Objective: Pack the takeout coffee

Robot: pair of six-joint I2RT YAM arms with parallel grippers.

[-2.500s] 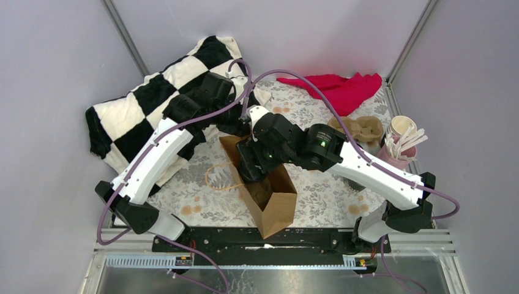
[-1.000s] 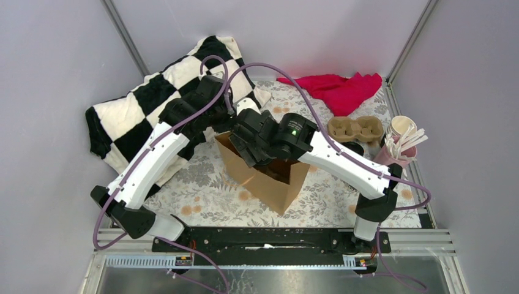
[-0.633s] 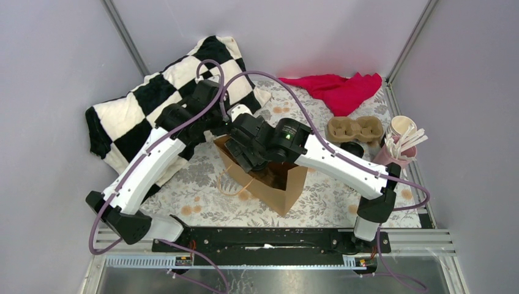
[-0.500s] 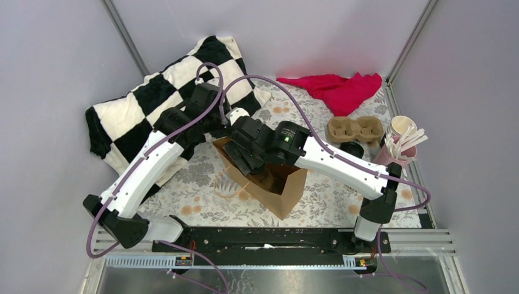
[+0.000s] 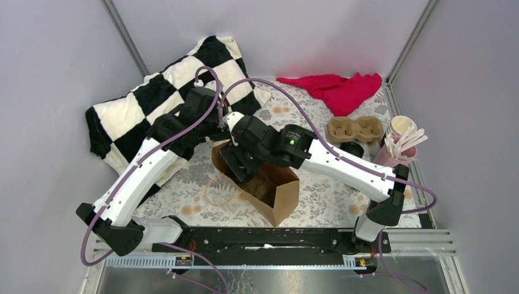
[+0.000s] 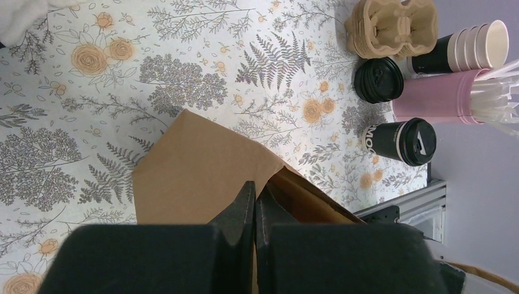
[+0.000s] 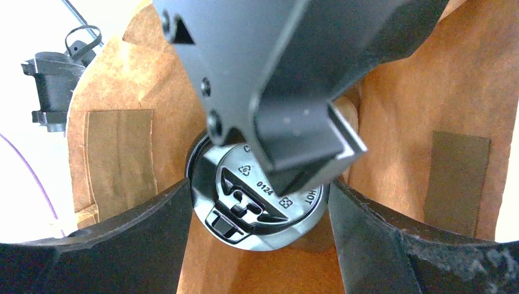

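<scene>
Top view: the left arm [image 5: 153,168] reaches to the far-left rim of the brown paper bag [image 5: 278,196], which stands on the floral table [image 5: 330,196]. The right arm [image 5: 343,162] comes in from the right, its wrist over the bag mouth. Left wrist view: the left gripper [image 6: 254,191] is fully closed, pinching the bag's rim. A stack of black lids stands just beside the cardboard carrier [image 6: 392,24], and the spare cup [image 6: 404,141] just beside the pink cup [image 6: 440,98]; both are well apart from the bag. Right wrist view: the right gripper [image 7: 260,191] is inside the bag, jaws set wide and bearing on both sides of the coffee cup [image 7: 245,211], lid up. Judgement: the step is lowering this cup to the bag floor. Keep the left pinch firm so the mouth stays open, descend straight with the cup upright and clear of the paper walls, and let go only once the base is seated, then withdraw vertically; a drag on the wall could tip the bag. Against the frame from about two seconds back, the left arm's base link has swung further left and nearer, and the right wrist sits slightly further left over the bag.
</scene>
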